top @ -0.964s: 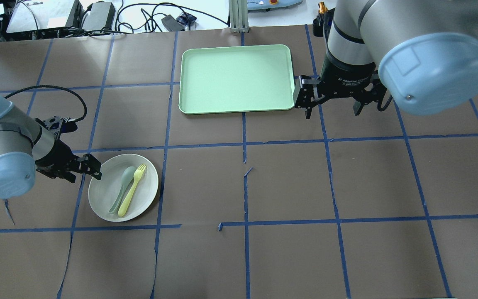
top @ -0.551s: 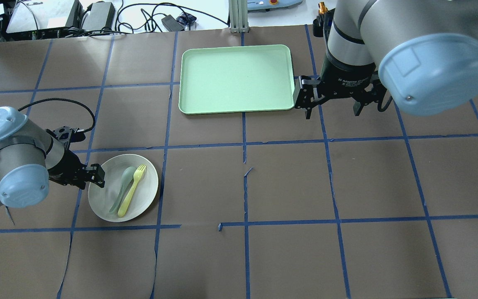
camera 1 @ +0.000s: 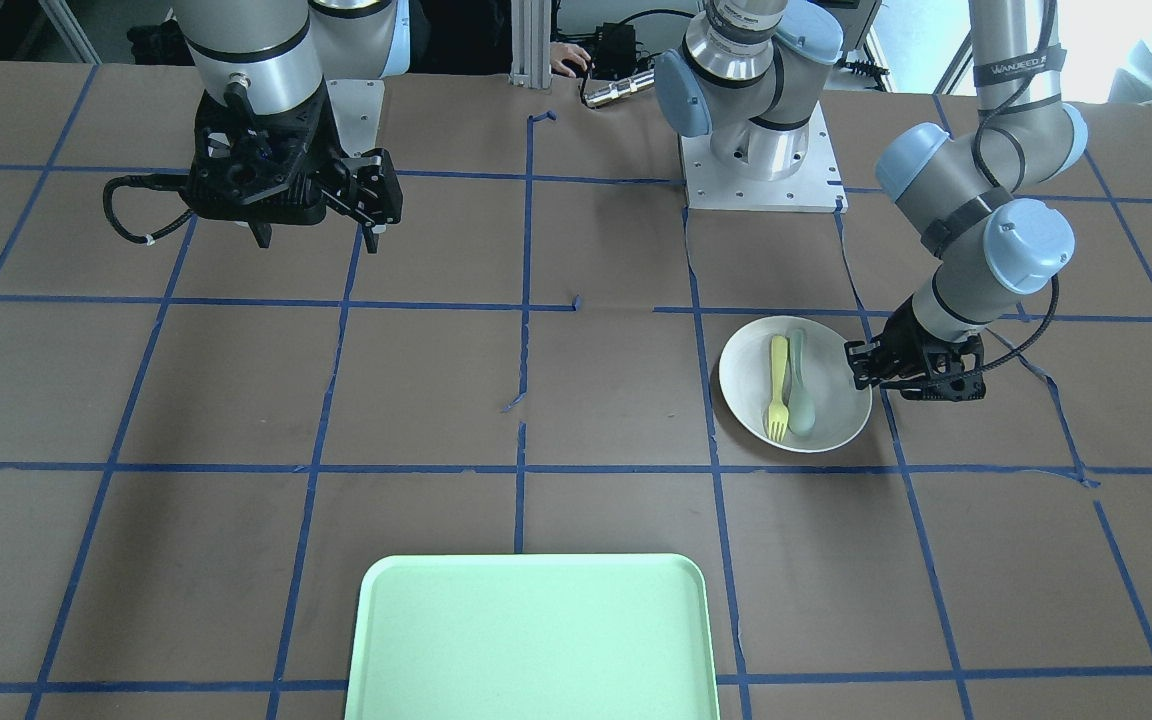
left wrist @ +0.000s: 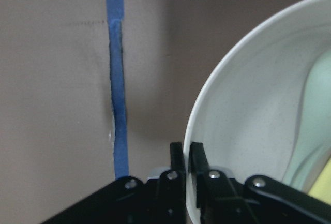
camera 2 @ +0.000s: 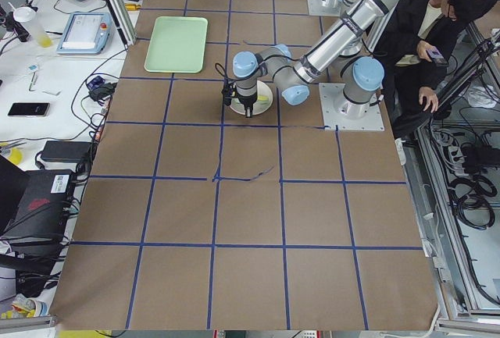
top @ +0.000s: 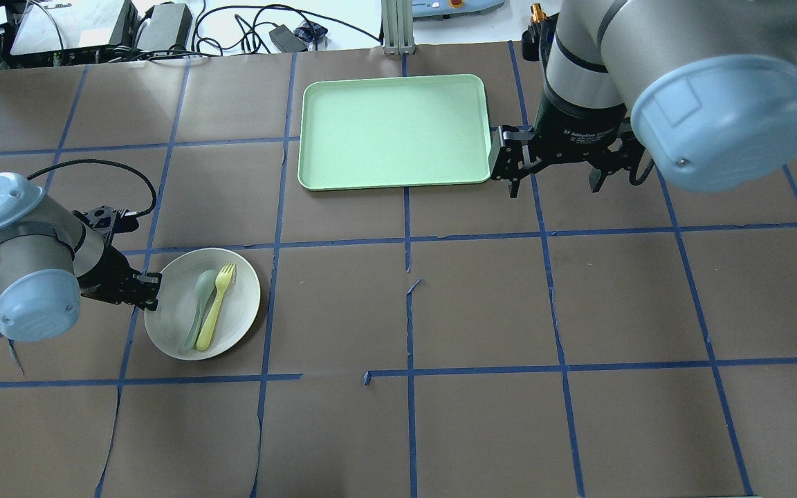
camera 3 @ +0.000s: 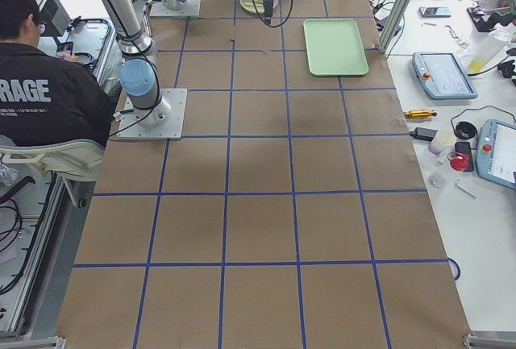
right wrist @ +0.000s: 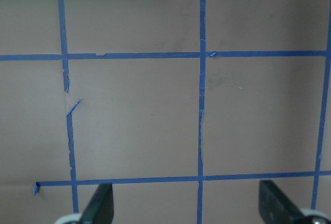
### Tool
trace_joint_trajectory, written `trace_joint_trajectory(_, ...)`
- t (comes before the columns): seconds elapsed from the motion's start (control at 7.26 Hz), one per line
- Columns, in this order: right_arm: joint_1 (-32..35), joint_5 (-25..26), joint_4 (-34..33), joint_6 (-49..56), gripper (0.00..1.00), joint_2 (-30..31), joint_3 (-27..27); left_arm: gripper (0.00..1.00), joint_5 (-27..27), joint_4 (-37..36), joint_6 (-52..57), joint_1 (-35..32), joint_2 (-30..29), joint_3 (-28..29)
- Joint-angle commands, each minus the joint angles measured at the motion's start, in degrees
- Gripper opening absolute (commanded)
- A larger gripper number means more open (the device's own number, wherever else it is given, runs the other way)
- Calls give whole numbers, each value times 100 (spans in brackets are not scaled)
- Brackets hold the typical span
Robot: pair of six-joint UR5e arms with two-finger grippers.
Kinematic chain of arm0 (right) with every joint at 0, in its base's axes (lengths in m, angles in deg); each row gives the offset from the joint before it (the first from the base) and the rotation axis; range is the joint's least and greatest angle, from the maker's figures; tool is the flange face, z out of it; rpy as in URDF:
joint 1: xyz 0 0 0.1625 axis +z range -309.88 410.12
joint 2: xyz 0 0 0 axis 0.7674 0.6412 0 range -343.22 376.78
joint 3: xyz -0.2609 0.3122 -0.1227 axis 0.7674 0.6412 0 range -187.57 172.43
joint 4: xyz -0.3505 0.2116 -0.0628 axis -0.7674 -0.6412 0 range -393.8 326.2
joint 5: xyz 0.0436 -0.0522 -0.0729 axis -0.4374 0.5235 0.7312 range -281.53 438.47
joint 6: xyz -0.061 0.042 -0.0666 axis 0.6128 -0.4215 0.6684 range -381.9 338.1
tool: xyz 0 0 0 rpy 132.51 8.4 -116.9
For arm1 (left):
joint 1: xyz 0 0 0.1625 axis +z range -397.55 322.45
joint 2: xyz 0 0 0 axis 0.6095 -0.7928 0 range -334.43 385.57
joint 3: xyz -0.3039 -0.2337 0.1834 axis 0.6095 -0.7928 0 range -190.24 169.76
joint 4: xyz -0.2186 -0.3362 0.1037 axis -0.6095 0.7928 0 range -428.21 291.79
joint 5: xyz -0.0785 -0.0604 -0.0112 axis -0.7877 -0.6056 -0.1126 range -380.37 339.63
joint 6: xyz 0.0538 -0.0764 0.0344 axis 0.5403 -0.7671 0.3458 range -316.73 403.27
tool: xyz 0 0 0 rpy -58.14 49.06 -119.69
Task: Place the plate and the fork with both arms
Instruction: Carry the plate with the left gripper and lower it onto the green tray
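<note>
The off-white plate lies on the table's left side, with the pale-yellow fork and a grey-green spoon in it. My left gripper is at the plate's left rim. In the left wrist view its fingers are pinched on the rim of the plate. The front view shows the same grip: left gripper, plate, fork. My right gripper hangs open and empty above the table, right of the tray; it also shows in the right wrist view.
A mint-green tray lies at the far middle, and shows near the front edge in the front view. Blue tape lines grid the brown table. Cables and devices lie beyond the far edge. A seated person is beside the robot base.
My left arm moved in toward the plate's left rim. The plate, with the fork and spoon, has since shifted slightly left and away with the gripper. The right arm has not moved.
</note>
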Motion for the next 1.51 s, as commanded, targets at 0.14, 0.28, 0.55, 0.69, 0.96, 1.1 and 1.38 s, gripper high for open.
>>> trace_joint_trajectory(0.14, 0, -8, -3, 0, 100, 0, -4, 0, -967, 1425, -299, -156, -95, 1377)
trace_joint_trajectory(0.28, 0, 1, -3, 0, 100, 0, -4, 0, -1135, 1526, -797, -418, -226, 1635)
trace_joint_trajectory(0.55, 0, 1, -3, 0, 100, -35, 14, 0, -1846, 1213, -1720, -981, -760, 2195)
trace_joint_trajectory(0.69, 0, -8, 5, 0, 100, -35, 5, 0, -1997, 1211, -1890, -1262, -1198, 2765)
trace_joint_trajectory(0.96, 0, -8, 5, 0, 100, -35, 5, 0, -1981, 1202, -2496, -1868, -2147, 3873)
trace_joint_trajectory(1.1, 0, -8, 6, 0, 100, -35, 5, 0, -1981, 1202, -2533, -2089, -2535, 4366)
trace_joint_trajectory(1.38, 0, -8, 6, 0, 100, -35, 5, 0, -1849, 1194, -2883, -2503, -3264, 5149)
